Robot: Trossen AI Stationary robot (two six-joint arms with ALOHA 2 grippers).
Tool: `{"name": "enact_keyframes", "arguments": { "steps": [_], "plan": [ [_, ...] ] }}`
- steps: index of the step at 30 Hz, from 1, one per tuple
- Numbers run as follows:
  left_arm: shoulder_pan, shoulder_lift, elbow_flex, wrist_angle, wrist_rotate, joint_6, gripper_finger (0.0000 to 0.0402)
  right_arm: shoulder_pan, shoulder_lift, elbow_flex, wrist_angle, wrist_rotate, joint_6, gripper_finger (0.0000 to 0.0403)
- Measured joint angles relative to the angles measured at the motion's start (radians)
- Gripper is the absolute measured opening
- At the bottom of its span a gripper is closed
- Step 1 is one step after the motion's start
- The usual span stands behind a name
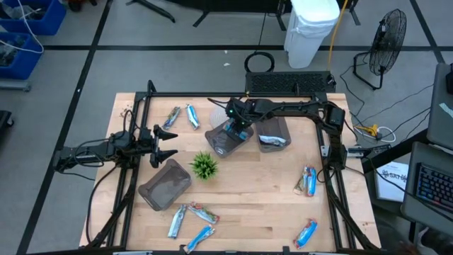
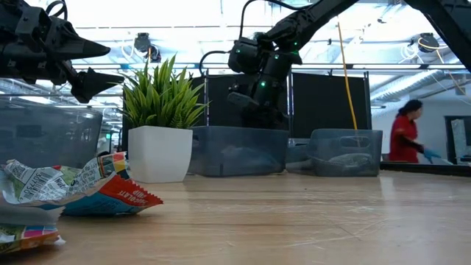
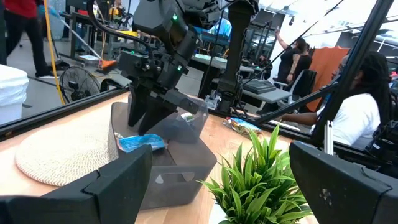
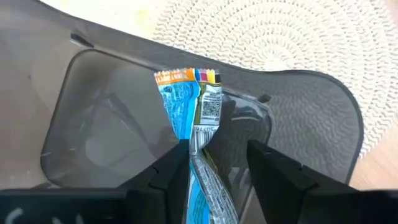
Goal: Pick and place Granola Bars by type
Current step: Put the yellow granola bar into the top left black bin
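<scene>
High view: three grey trays on the bench [image 1: 269, 212]; middle tray [image 1: 226, 140], right tray [image 1: 272, 133], left tray [image 1: 165, 184] by the plant [image 1: 204, 166]. Loose granola bars: two at the back [image 1: 182, 116], three front-left [image 1: 191, 221], two at the right edge [image 1: 306, 180], one front-right [image 1: 306, 232]. Right arm is folded leftward, right end effector [image 1: 237, 129] over the middle tray. Left end effector [image 1: 164, 144] is at the left side, fingers wide apart, empty. Low view: crumpled wrappers [image 2: 81, 188] near the lens. Right wrist view: fingers [image 4: 171, 171] parted around a blue bar [image 4: 186, 112] lying in the tray; can't tell if they touch it.
</scene>
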Motion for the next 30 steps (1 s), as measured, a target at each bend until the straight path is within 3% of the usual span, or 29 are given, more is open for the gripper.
{"name": "enact_keyframes", "arguments": {
  "steps": [14, 30],
  "plan": [
    [0.0, 0.0, 0.0, 0.0, 0.0, 0.0, 0.0379, -0.006, -0.069, 0.076, -0.04, -0.005, -0.05, 0.0161],
    [0.0, 0.0, 0.0, 0.0, 0.0, 0.0, 0.0379, 0.002, -0.258, 0.325, -0.456, -0.06, -0.373, 0.0164]
  ]
}}
